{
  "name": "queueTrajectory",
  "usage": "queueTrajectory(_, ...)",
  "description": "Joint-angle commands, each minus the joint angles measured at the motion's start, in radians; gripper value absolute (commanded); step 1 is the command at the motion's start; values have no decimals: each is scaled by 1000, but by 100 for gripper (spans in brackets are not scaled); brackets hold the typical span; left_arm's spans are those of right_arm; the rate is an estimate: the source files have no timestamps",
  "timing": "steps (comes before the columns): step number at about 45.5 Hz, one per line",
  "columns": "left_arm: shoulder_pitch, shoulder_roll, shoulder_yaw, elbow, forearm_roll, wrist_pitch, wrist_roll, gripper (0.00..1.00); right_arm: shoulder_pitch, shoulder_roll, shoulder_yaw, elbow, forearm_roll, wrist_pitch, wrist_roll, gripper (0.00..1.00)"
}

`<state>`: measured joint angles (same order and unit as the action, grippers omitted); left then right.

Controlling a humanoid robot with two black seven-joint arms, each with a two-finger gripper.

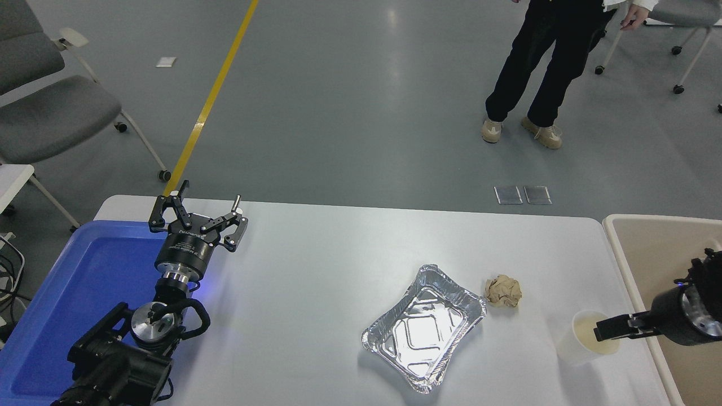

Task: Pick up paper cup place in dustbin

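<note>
The paper cup (pixel 584 339), white with a cream inside, stands upright near the table's right edge, just left of the dustbin (pixel 615 234). The dustbin is a large beige bin with a thick pale rim, beside the table's right end. My right gripper (pixel 608 330) comes in from the right edge, across the bin's rim, and its tip lies over the cup's right rim and mouth. How its jaws stand does not show. My left gripper (pixel 211 193) is open and empty, parked at the lower left above the table's far left corner.
A shiny foil tray (pixel 424 329) lies in the middle of the table, with a crumpled brown paper ball (pixel 503 291) to its right. A blue plastic tray (pixel 84 282) sits at the left. A person (pixel 541 67) stands on the floor beyond the table. Chairs stand at the far left and far right.
</note>
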<state>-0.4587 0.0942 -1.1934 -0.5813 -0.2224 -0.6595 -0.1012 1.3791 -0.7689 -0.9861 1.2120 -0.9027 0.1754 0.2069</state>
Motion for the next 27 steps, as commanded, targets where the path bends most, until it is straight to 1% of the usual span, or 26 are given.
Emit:
queueTrajectory(1, 0, -1, 0, 0, 0, 0, 0, 99, -60, 34, 30, -61, 4, -46, 0, 100)
queueTrajectory(9, 0, -1, 0, 0, 0, 1, 0, 99, -98, 63, 32, -71, 4, -66, 0, 100)
queueTrajectory(12, 0, 1, 0, 0, 0, 0, 0, 99, -114, 68, 33, -72, 5, -88, 0, 98)
queueTrajectory(13, 0, -1, 0, 0, 0, 0, 0, 99, -118, 68, 32, -72, 5, -94, 0, 95)
queueTrajectory(16, 0, 1, 0, 0, 0, 0, 0, 99, -126, 69, 32, -72, 5, -102, 0, 77)
queueTrajectory(24, 0, -1, 0, 0, 0, 0, 0, 99, -127, 76, 30, -72, 5, -100, 0, 44)
queueTrajectory(25, 0, -1, 0, 0, 0, 1, 0, 99, -127, 76, 30, -72, 5, -100, 0, 37)
queueTrajectory(27, 0, -1, 0, 0, 0, 0, 0, 99, -127, 76, 30, -72, 5, -100, 0, 9)
